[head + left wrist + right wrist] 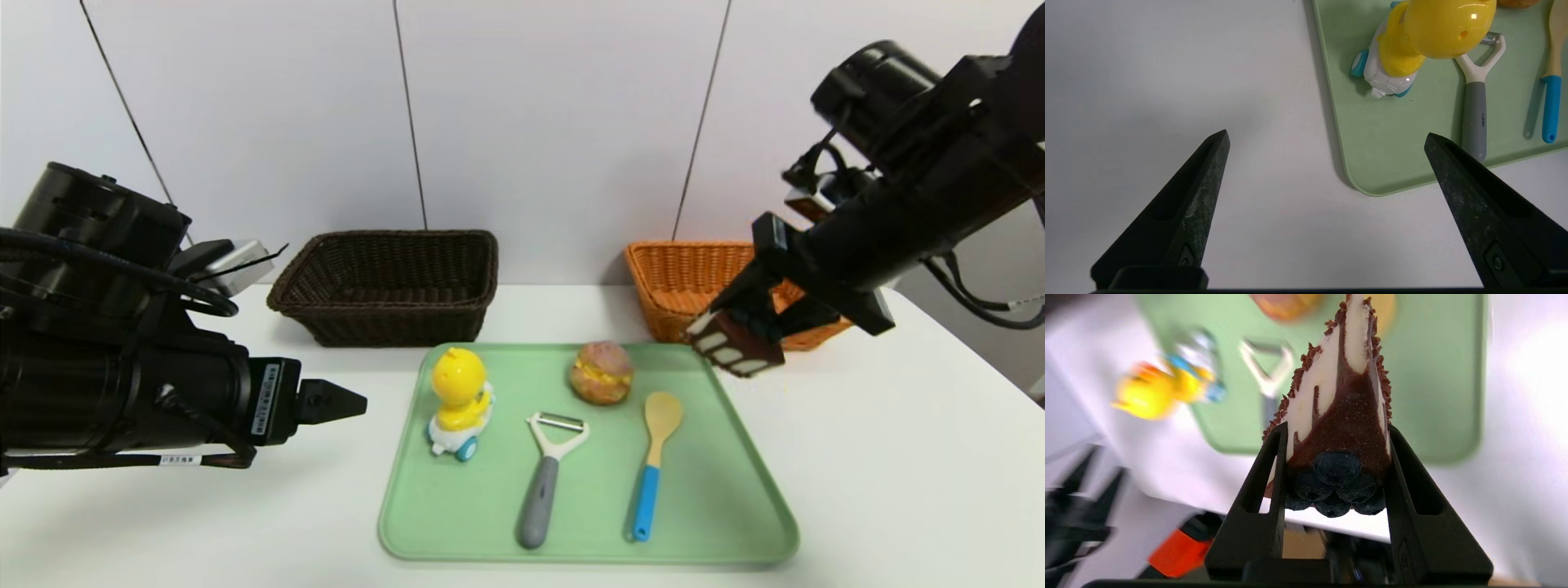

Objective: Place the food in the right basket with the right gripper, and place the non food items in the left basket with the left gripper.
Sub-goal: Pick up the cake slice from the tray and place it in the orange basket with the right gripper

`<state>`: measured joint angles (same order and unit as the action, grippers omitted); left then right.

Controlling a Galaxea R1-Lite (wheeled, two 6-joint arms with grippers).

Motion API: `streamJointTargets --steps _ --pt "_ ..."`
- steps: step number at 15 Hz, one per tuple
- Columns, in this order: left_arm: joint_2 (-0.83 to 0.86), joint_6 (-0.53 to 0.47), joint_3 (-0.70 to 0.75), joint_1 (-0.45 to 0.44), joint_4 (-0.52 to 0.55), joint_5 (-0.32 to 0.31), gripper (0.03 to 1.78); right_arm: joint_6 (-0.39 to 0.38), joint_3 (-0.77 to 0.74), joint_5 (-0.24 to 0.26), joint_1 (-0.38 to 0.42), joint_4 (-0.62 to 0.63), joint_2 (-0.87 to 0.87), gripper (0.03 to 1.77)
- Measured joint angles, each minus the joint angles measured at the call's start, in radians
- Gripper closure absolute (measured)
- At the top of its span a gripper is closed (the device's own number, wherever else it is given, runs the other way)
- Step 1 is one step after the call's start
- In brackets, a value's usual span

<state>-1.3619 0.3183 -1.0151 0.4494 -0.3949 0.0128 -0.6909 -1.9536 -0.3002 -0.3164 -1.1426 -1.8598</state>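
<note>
One chocolate cake slice (pixel 736 343), gripped by the right gripper (pixel 1338 457), in transit; next move called for release inside the orange basket (pixel 653 306); left gripper (pixel 1327 132) stood parked, wide apart, beside the tray (pixel 588 560).

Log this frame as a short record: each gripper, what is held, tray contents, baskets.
right gripper: closed on brown-and-white chocolate cake slice, raised near orange wicker basket
left gripper: open, left of tray
green tray: yellow duck toy, grey-handled white peeler, blue-handled spoon, golden-brown cream puff
dark brown wicker basket: behind tray, left side
</note>
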Motion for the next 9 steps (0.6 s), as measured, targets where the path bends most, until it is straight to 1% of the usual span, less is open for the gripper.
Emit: streamJointTargets --steps 3,5,6,9 --pt "0.012 0.01 -0.001 0.0 0.0 -0.001 0.12 -0.002 0.0 -0.006 0.076 0.23 0.027 1.11" --pt "0.028 0.006 -0.004 0.0 0.0 -0.001 0.12 -0.008 0.001 -0.006 0.13 0.375 0.012 1.11" --pt "0.036 0.003 -0.002 0.001 0.0 -0.002 0.12 -0.02 0.001 -0.005 0.152 0.442 -0.003 1.11" --pt "0.053 -0.004 0.016 0.009 0.0 0.001 0.12 -0.098 0.0 -0.004 0.21 0.628 -0.076 1.11"
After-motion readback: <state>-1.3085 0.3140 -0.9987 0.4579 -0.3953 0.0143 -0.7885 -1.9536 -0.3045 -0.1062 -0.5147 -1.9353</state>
